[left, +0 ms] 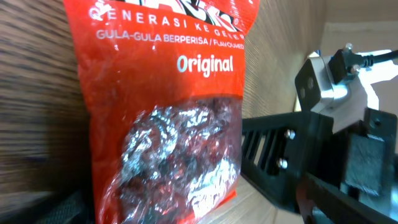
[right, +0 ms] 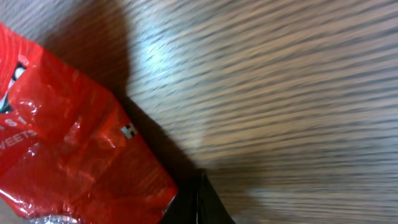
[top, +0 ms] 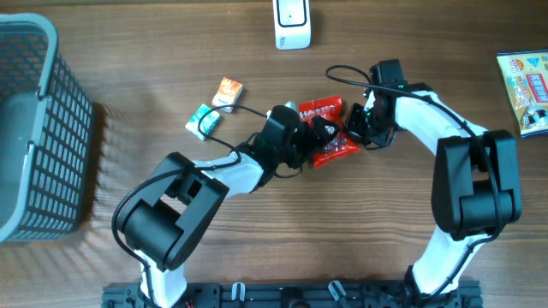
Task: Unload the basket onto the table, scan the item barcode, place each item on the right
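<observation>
The item is a red sweets bag (top: 332, 109) lying on the wooden table; no barcode shows on it. In the left wrist view the bag (left: 168, 93) fills the middle of the frame, printed "Original", with foil-wrapped sweets behind its clear window. My left gripper (top: 322, 137) stands open around the bag's lower end. My right gripper (top: 354, 130) is at the bag's right edge, fingers pressed together (right: 200, 180). The bag's corner (right: 93, 149) lies against their left side, and I see none of it between the tips.
A white scanner-like device (top: 291, 24) stands at the back centre. An orange box (top: 228, 93) and a green box (top: 203, 120) lie left of the arms. A grey basket (top: 34, 128) fills the left edge. A colourful plastic packet lies far right.
</observation>
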Controlling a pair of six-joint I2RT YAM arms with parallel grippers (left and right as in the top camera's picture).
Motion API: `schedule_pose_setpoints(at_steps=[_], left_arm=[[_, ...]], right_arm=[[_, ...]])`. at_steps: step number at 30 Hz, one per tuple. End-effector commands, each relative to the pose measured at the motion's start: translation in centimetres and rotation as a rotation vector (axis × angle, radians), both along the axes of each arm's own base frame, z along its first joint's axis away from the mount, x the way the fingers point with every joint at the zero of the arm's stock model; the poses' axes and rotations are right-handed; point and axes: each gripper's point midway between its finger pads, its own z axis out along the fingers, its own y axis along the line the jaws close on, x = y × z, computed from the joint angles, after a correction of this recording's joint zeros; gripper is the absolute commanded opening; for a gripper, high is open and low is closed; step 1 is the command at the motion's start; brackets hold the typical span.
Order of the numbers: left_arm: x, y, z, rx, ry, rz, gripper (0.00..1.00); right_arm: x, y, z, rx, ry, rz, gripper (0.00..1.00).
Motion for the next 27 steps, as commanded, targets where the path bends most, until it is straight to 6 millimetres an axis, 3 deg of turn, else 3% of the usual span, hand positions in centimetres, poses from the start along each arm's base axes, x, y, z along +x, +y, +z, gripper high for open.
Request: schedule_pose_setpoints(at_steps=[1,4,5,8,12,13,15,17,20,22,23,27], left_arm=[[-2.5,5.5,-8.7,0.257,0.140,0.113,0.94],[-2.8,6.1,-9.7,0.282,0.170,0.140,0.94],[-2.8,6.3,-10.1,0.281,0.191,0.161,0.89],[-3.6,6.6,-11.6,0.272,0.270,0.209,0.58],[-3.4,6.5,-11.5,0.265,0.262,0.209,0.24],[-3.4,6.5,-11.5,0.266,0.260,0.207,0.11],[-3.4,6.5,-11.5,0.267,0.258,0.204,0.04],[-3.3,6.4,-11.3,0.265,0.256,0.205,0.04],[-2.4,5.9,-8.4,0.268,0.147,0.136,0.04],[-1.9,7.1,-5.9,0.326,0.099,0.170,0.04],[-1.7,8.9,-3.9,0.394,0.063,0.224,0.04],[-1.7,10.1,1.2,0.452,-0.074,0.166,0.04]], right_arm=[[-1.4,2.7,-0.3,0.128,0.049,0.064,0.04],[-1.5,3.0,-0.2,0.147,0.045,0.089,0.04],[-1.6,3.0,-0.2,0.147,0.050,0.089,0.04],[-2.0,2.9,-0.3,0.137,0.056,0.115,0.04],[-1.9,1.8,-0.6,0.088,0.048,0.119,0.04],[-1.9,1.8,-0.6,0.086,0.045,0.129,0.04],[-1.9,1.7,-0.6,0.079,0.040,0.144,0.04],[-2.0,0.8,-1.0,0.028,0.048,0.139,0.04],[-2.8,-2.3,-1.8,-0.143,0.088,0.123,0.04],[-2.9,-3.6,-1.5,-0.207,0.109,0.113,0.04],[-2.6,-4.1,-1.0,-0.216,0.107,0.131,0.04],[-2.1,-4.1,0.1,-0.214,0.106,0.133,0.04]])
